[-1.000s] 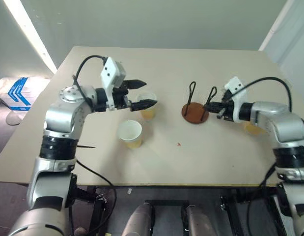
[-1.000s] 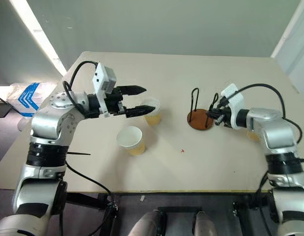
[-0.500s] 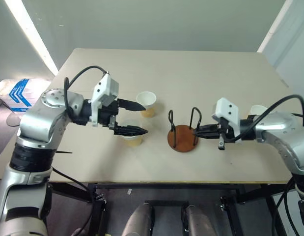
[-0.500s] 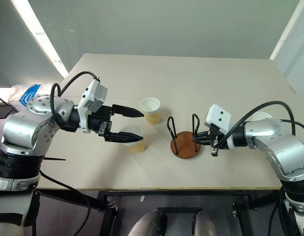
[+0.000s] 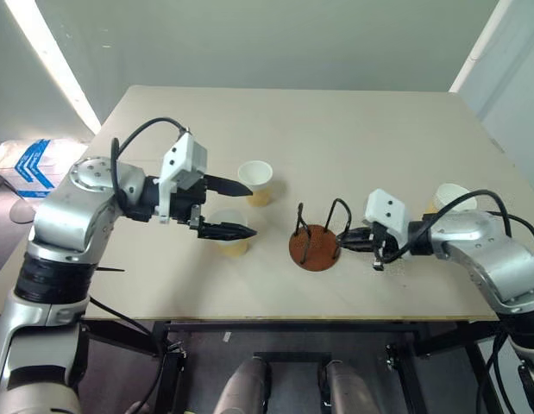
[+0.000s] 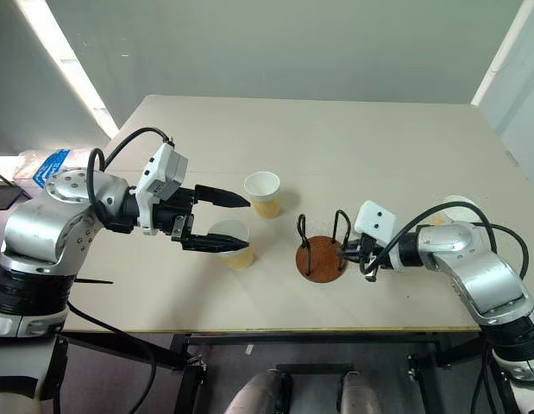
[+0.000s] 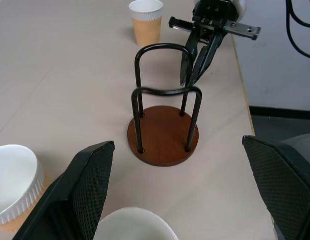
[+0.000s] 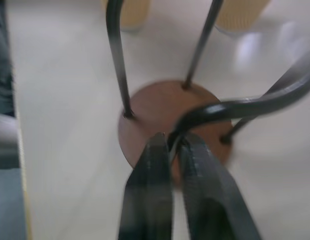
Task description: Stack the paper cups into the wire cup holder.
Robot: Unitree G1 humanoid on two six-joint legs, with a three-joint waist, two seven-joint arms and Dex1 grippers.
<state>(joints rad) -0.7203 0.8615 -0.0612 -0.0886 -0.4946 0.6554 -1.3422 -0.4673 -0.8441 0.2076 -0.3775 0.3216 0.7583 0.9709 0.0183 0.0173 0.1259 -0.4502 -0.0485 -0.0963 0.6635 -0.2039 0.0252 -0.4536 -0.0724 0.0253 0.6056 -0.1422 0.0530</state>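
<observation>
The right gripper [image 8: 174, 150] has its fingers nearly pressed together, pinching the thin wire of one loop of the wire cup holder [image 6: 322, 254], which stands just right of centre in the head views. In the left wrist view that loop looks slightly tilted. The left gripper [image 6: 230, 222] has its fingers spread wide with nothing between them, poised about the nearest paper cup [image 6: 234, 242] at centre left, one finger above the rim and one beside it.

Nothing is stacked yet: the holder's rust-brown base is bare. All three cups stand upright and apart on the counter [image 6: 379, 147]: the one under the left fingers, a second cup [image 6: 264, 192] just beyond it toward the upper centre, and a third cup [image 5: 450, 197] at the right edge behind the right arm. By my judgement, every cup remains to be placed.
</observation>
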